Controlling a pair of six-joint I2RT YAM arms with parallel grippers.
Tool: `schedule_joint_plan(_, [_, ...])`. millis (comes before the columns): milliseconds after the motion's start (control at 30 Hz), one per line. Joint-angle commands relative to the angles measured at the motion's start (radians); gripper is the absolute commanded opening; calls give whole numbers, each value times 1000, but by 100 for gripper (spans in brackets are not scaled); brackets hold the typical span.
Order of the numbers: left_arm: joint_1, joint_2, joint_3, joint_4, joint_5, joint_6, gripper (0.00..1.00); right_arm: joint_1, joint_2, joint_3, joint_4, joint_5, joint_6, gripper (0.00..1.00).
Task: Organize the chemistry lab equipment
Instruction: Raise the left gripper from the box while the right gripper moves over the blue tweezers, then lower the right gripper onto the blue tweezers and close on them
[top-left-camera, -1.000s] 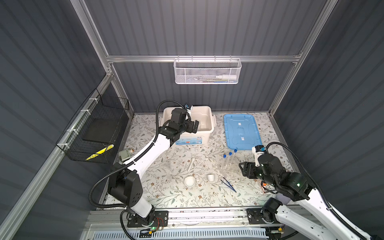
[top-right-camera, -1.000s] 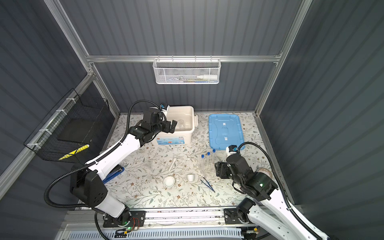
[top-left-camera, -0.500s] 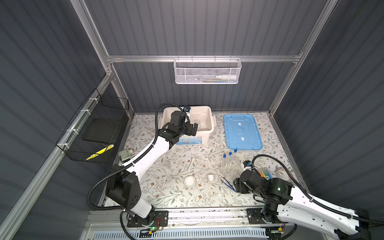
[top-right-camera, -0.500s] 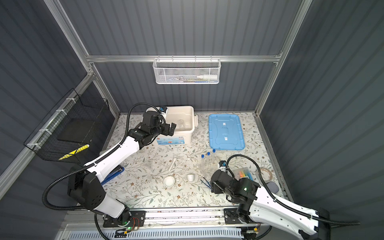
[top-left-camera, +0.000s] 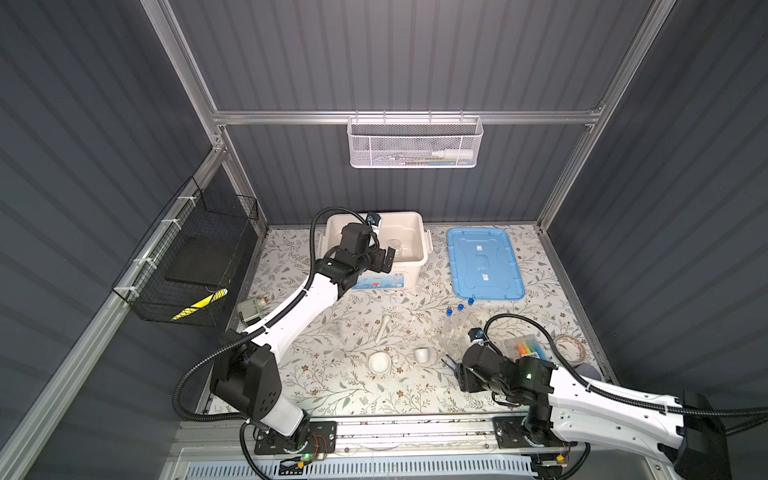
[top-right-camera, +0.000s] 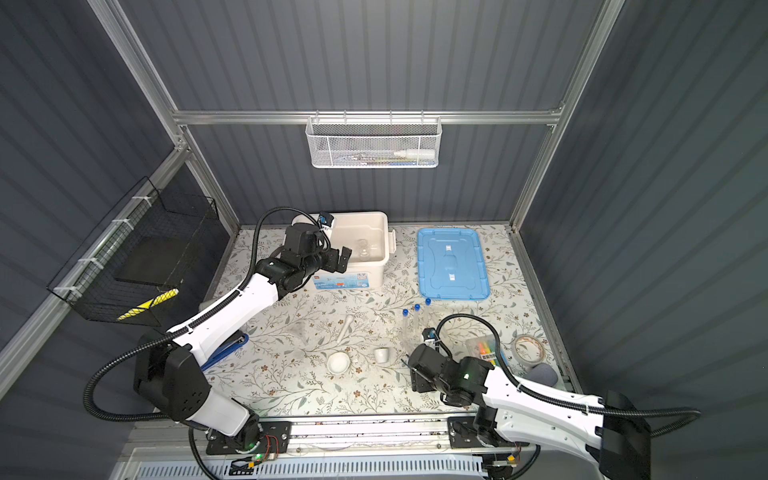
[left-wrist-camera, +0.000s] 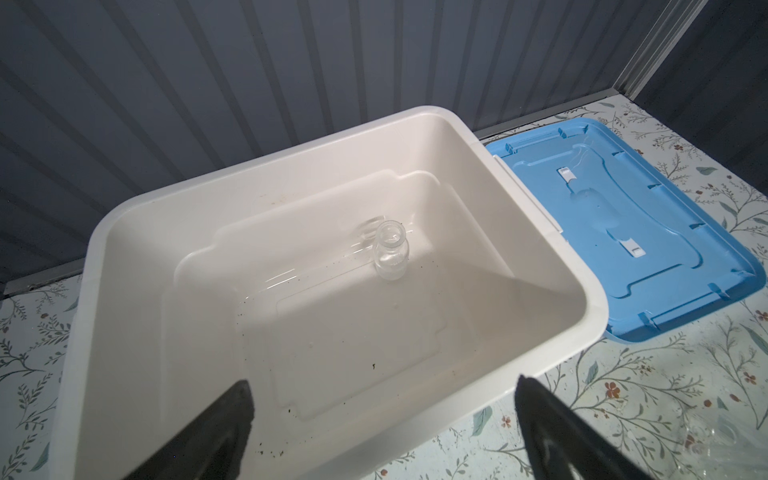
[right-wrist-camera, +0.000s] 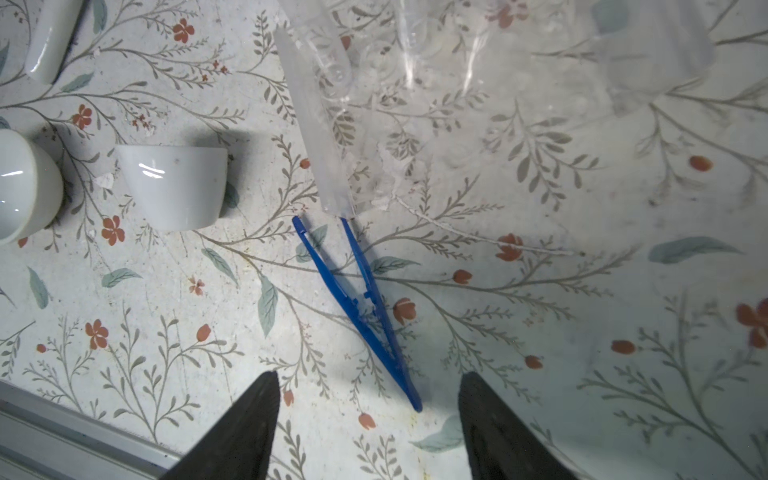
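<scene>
Right wrist view: my right claw is hanging partly open and empty, the joined end of the blue tweezers lying between its tips on the surface, lined up for a pinch, I reckon. Farther off, my left claw is gaping wide, holding nothing, over the white bin where the small glass flask is standing.

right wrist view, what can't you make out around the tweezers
Clear rack: cut off by the frame edge and see-through; its tubes cannot be counted.
Mortar bowl: only one side shows, the frame edge cuts the rest.
Pestle: only one end is in frame.
Blue tweezers: whole here, but in a top view the right arm hides all but their tips.
</scene>
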Motion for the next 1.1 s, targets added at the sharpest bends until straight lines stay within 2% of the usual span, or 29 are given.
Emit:
schedule_joint_plan(0, [2, -34, -10, 8, -1, -7, 100, 0, 55, 5, 37, -38, -53, 70])
schedule_joint_plan(500, [2, -62, -45, 9, -2, -7, 100, -28, 216, 48, 83, -118, -184, 57])
schedule_joint_plan(800, [2, -90, -73, 2, -12, -6, 100, -36, 311, 84, 85, -122, -206, 54])
schedule_joint_plan(1067, [2, -100, -87, 8, -11, -13, 100, -38, 361, 118, 105, -124, -236, 45])
